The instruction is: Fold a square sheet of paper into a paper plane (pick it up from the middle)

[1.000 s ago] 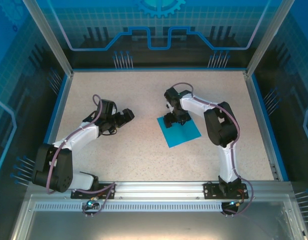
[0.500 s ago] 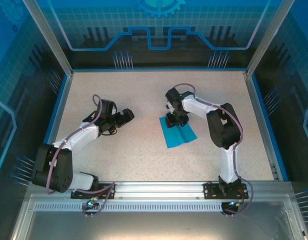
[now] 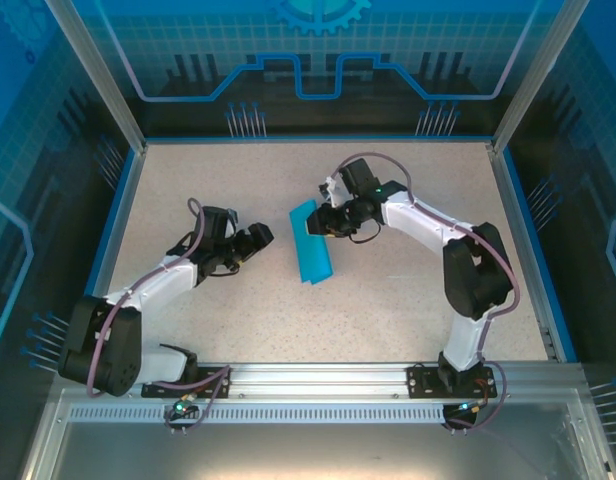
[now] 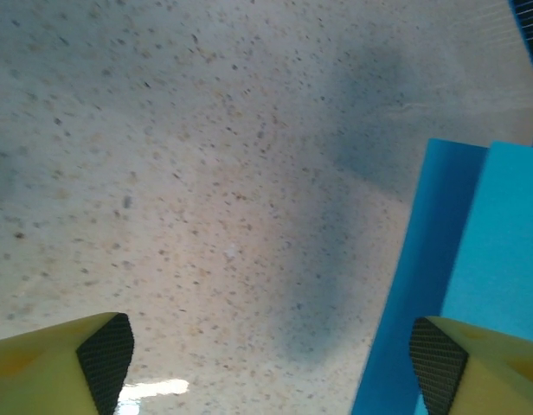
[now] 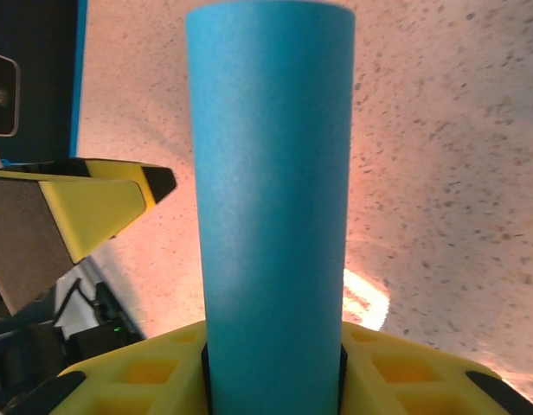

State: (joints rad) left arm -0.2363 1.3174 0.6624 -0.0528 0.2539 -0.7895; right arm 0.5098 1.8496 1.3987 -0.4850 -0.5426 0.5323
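**Paper Lifted, First Fold Awaits**

Left of the square sheet of paper (image 3: 311, 248), the left gripper (image 3: 254, 238) hovers, fingers spread wide. At the sheet's right, the right gripper (image 3: 326, 222) pinches its middle, bowing it into an arch. Pick-up looks done; next, the left gripper likely must take a free edge. Whether the sheet's near end touches the table (image 3: 188, 180) is unclear.
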